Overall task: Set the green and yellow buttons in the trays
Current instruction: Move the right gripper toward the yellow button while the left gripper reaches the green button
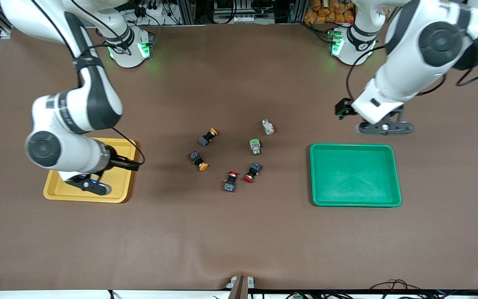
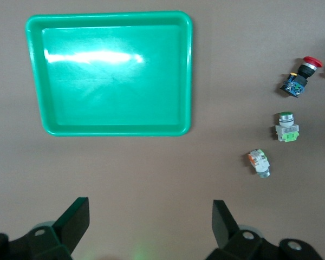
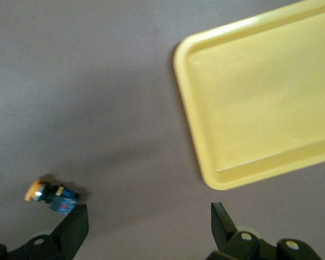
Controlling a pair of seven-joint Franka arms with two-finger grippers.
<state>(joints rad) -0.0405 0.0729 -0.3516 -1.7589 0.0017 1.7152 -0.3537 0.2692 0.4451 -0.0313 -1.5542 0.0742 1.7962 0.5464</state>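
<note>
1. Brown tabletop (image 1: 239, 241), bare along the edge nearest the front camera; all task things lie farther in.
2. Green tray (image 1: 355, 202) at the left arm's end, empty; yellow tray (image 1: 87, 196) at the right arm's end, no button seen on the bare part, rest hidden under the right arm.
3. Left pincer (image 1: 385, 128) over bare tabletop just past the green tray's farther rim, fingers spread wide, holding nothing. Right pincer (image 1: 91, 185) over bare tabletop beside the yellow tray, likewise wide and empty.
4. Green buttons, two: one (image 1: 268, 126) farthest from the camera, one (image 1: 255, 145) slightly nearer; both between the trays, toward the green one, lying on their sides.
5. Yellow buttons, two: one (image 1: 208, 137) and one (image 1: 198, 160), toward the yellow tray, long axes slanting across the tabletop.
6. Red-capped buttons (image 1: 230, 181), (image 1: 252, 172), nearest the camera in the cluster; not wanted.
7. Deciding relation, as judged: green pair closer to the left pincer, yellow pair closer to the right; each reach toward the tabletop's middle.
</note>
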